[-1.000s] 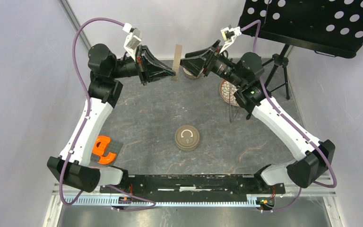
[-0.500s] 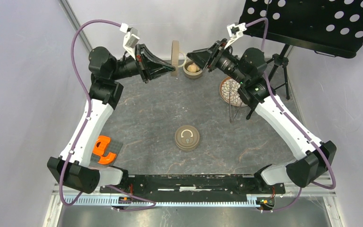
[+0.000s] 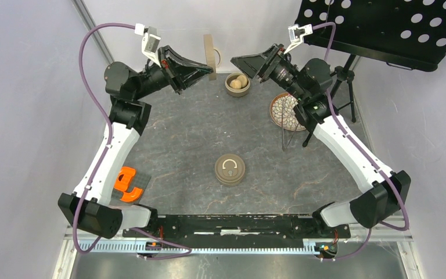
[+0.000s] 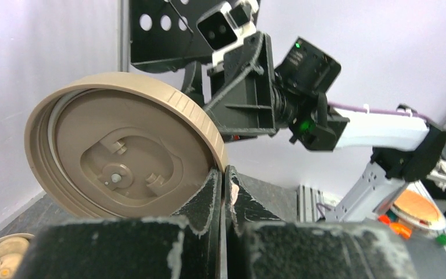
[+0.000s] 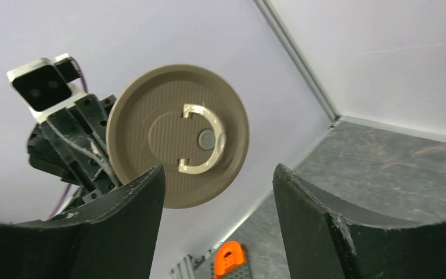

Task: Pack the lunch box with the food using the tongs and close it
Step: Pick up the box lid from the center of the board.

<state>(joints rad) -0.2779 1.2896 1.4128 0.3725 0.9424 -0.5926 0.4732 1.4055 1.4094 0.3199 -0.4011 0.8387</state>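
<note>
Far left on my top view, an orange part (image 3: pixel 129 183) lies on the table (image 3: pixel 180 145), close to the left arm's lower link. The left pincer (image 3: pixel 212 73) is up in the air at the back and is pinched narrow on the rim of a tan lid (image 3: pixel 209 56). The lid stands on edge, well above the table. The left wrist cam shows me its inner side (image 4: pixel 122 157), w/ the two fingers (image 4: pixel 206 197) nearly together on the rim. Just right of the lid and lower, the open pot (image 3: pixel 237 84) sits on the table w/ food (image 3: pixel 239 81) inside. I count approx two pale tan pieces, no more visible.

In the middle of the table, a round tan piece (image 3: pixel 230 170) w/ a ring handle lies flat, well apart from the pot. The right pincer (image 3: pixel 245 63) hangs above and right of the pot, jaws wide and holding nothing, facing the lid's handle side (image 5: pixel 177 142). Under the right arm is the patterned plate (image 3: pixel 286 110), partly hidden. The tongs (image 3: pixel 284 136) lie on the plate, sticking out over its near edge.
</note>
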